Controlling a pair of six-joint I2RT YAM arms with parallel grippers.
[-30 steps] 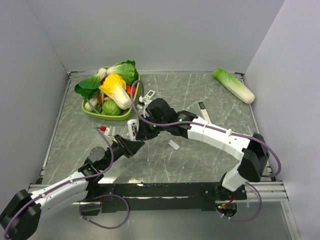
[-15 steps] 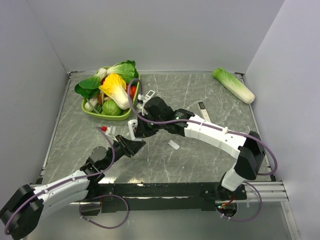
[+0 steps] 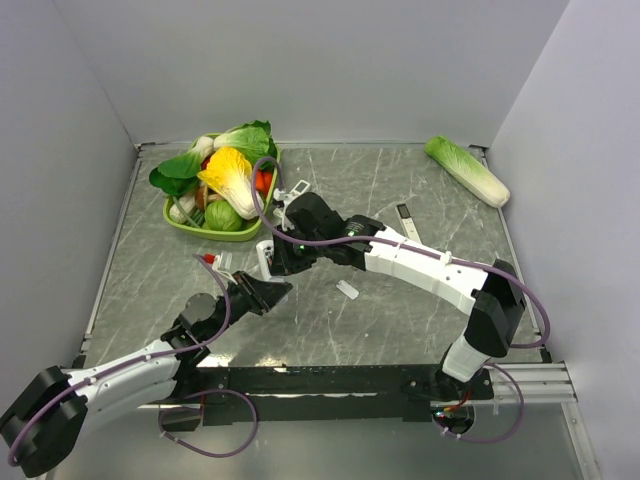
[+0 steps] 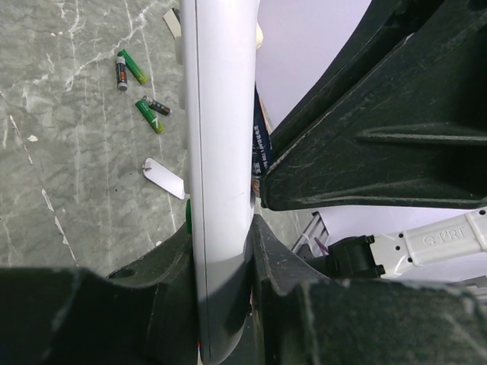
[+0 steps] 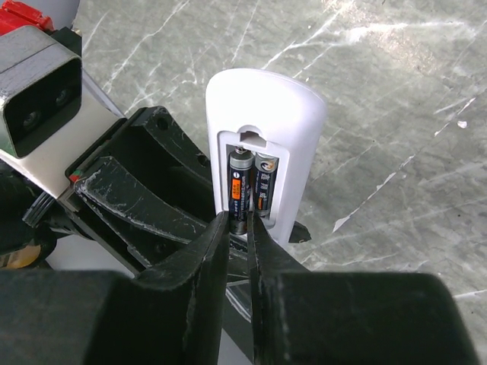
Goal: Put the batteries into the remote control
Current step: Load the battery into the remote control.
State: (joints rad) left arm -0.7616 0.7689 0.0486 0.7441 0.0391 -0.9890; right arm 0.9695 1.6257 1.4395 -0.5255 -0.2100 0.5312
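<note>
My left gripper (image 4: 221, 258) is shut on the white remote control (image 4: 221, 137) and holds it edge-on above the table; it also shows in the top view (image 3: 262, 290). In the right wrist view the remote (image 5: 297, 129) shows its open back with two dark batteries side by side in the compartment. My right gripper (image 5: 238, 228) is shut on the lower end of the left battery (image 5: 240, 182); the other battery (image 5: 264, 186) lies next to it. Several loose green batteries (image 4: 137, 67) lie on the table beyond the remote.
The small white battery cover (image 3: 347, 290) lies on the table right of the grippers. A green basket (image 3: 185, 222) of vegetables stands at the back left, a cabbage (image 3: 466, 170) at the back right. A slim remote with a black end (image 3: 406, 222) lies behind the right arm.
My right arm has edged slightly to the left over the remote. Both grippers keep their holds.
</note>
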